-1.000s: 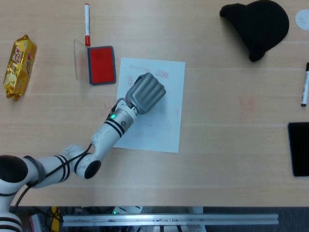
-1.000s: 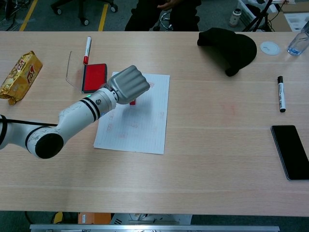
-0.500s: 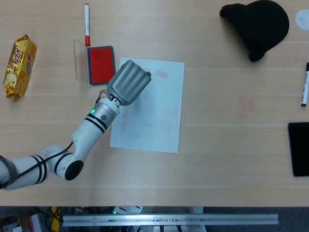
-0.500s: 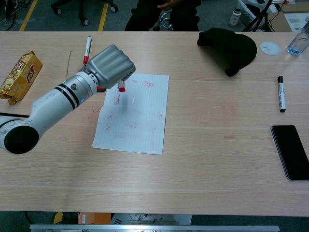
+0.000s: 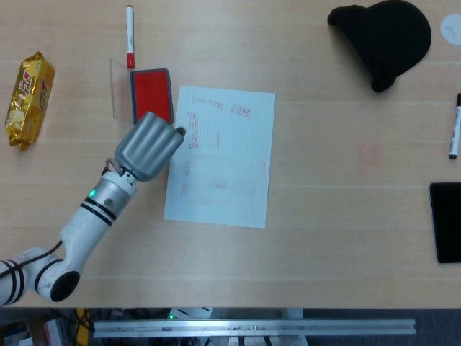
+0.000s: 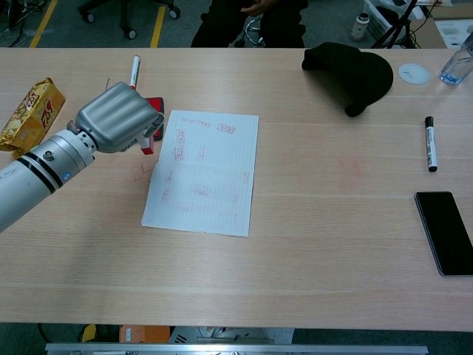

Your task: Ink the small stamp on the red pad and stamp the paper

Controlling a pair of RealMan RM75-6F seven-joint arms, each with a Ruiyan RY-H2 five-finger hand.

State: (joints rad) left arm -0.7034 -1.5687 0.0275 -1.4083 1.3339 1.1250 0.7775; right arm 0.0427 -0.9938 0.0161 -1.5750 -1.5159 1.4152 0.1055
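Observation:
My left hand hovers above the table's left side, fingers curled around the small red stamp, whose tip pokes out below the fist in the chest view. The hand sits just left of the white paper, which carries several faint red stamp marks. The red ink pad lies open just beyond the hand, its clear lid raised at its left. In the chest view the hand covers most of the pad. My right hand is in neither view.
A red-capped marker lies behind the pad. At the far left rests a gold snack packet. A black cap, a black marker and a dark phone occupy the right side.
My left hand has lifted off the paper with the stamp and swung left, ending beside the ink pad. A fresh mark shows on the paper.

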